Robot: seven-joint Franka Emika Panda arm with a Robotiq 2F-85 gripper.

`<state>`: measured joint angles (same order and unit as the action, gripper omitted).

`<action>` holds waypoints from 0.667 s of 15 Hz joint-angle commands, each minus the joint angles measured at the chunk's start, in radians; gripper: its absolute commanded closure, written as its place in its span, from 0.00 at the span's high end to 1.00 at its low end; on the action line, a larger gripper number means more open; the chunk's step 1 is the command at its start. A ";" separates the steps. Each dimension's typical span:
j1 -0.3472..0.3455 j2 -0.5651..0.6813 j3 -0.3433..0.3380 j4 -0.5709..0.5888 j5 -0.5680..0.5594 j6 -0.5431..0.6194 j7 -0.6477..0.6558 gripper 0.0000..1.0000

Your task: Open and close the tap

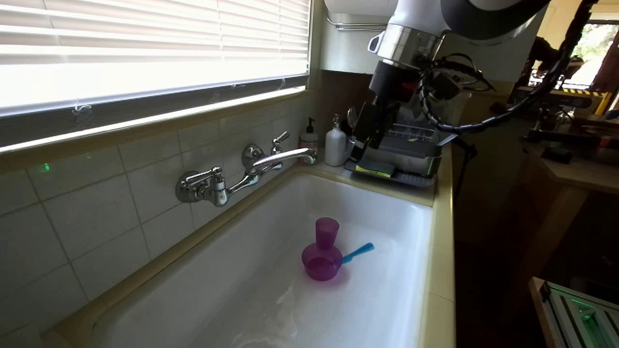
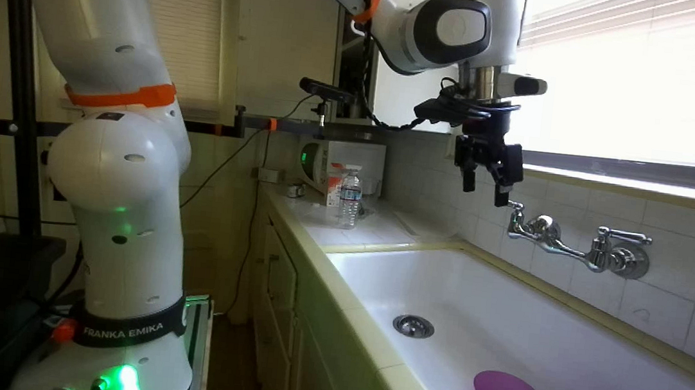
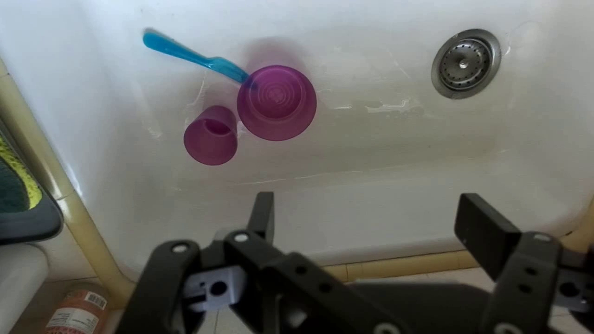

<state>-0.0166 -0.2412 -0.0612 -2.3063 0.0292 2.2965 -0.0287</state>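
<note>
The shiny chrome tap (image 1: 251, 176) is mounted on the tiled wall above the sink. Its long spout (image 1: 285, 155) points towards the soap bottles, and it has slim lever handles. The tap also shows in an exterior view (image 2: 561, 246), where the spout is hard to make out and part of the far handle lies close behind a fingertip. My gripper (image 2: 485, 193) points down above the sink near the tap's height. In the wrist view its fingers (image 3: 366, 202) are wide apart with nothing between them. The tap is out of the wrist view. My gripper is not touching it.
The white sink (image 3: 371, 213) holds a purple bowl (image 3: 278, 130), a purple cup (image 3: 209, 148) and a blue utensil (image 3: 185, 53). A white pump bottle (image 1: 335, 145), a dark-topped bottle (image 1: 309, 140) and a dish rack (image 1: 411, 154) with a sponge (image 1: 375, 168) stand at one end.
</note>
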 commanded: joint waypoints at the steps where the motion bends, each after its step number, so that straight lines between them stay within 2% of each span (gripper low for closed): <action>1: -0.026 0.006 0.011 0.010 -0.041 0.028 0.049 1.00; 10: -0.076 0.082 -0.008 0.087 -0.085 0.194 0.054 1.00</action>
<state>-0.0782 -0.2149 -0.0638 -2.2596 -0.0253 2.4326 0.0100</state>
